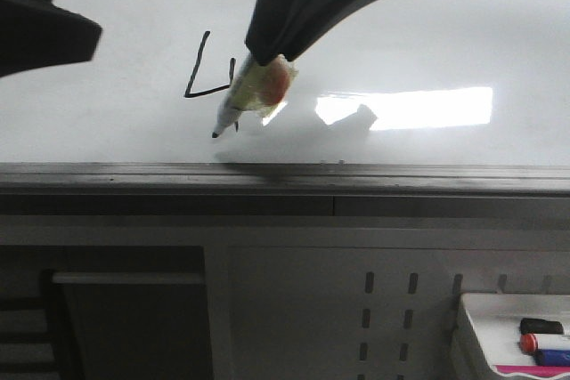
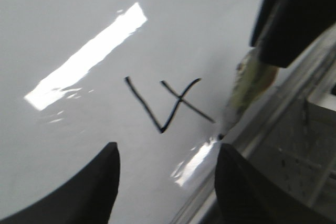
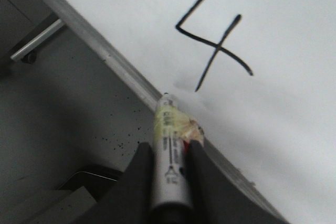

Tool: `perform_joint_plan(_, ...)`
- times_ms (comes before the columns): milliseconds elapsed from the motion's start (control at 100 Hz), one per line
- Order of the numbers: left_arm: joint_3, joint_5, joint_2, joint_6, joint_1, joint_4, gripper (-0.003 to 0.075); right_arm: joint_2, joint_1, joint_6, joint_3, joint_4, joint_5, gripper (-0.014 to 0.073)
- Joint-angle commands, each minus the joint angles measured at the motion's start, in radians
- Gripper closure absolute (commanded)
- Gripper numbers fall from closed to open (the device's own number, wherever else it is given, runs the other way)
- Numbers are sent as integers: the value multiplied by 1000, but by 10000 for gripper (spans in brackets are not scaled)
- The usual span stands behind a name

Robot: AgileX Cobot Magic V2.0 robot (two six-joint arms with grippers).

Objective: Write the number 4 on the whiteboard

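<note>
The 4 [image 3: 215, 35] looks complete on the whiteboard [image 1: 427, 33], so, with the right claw [image 3: 170, 153] clamped on the marker [image 3: 168, 171] and the left claw [image 2: 165, 182] open and empty, next is lifting away.

grey perforated panel [image 1: 392, 309] below

A robotics lab or workshop test station: a glossy whiteboard [image 1: 427, 33] with a grey metal ledge [image 1: 285, 180] stands above a slotted white panel [image 1: 392, 309], a small tray of markers [image 1: 512, 335] at near right.
</note>
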Motion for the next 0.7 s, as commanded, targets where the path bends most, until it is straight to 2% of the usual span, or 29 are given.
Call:
perform_joint_plan(0,-26,-96,29,-12,-55,18,353,-41,37,-22,-52,6,-3,658)
perform_joint_plan(190,-26,-119,117,-12,-74,18,353,-43,114,-22,-72,6,27,658)
perform_joint_plan(430,-26,-122,149,-12,-74,18,364,-43,127,-22,-94,15,45,658)
perform_joint_plan(530,-26,-130,167,-12,-74,18,447,-43,138,-22,-94,27,45,658)
perform_joint_plan(690,-26,-135,187,-12,-74,18,692,-43,144,-22,-94,28,47,658)
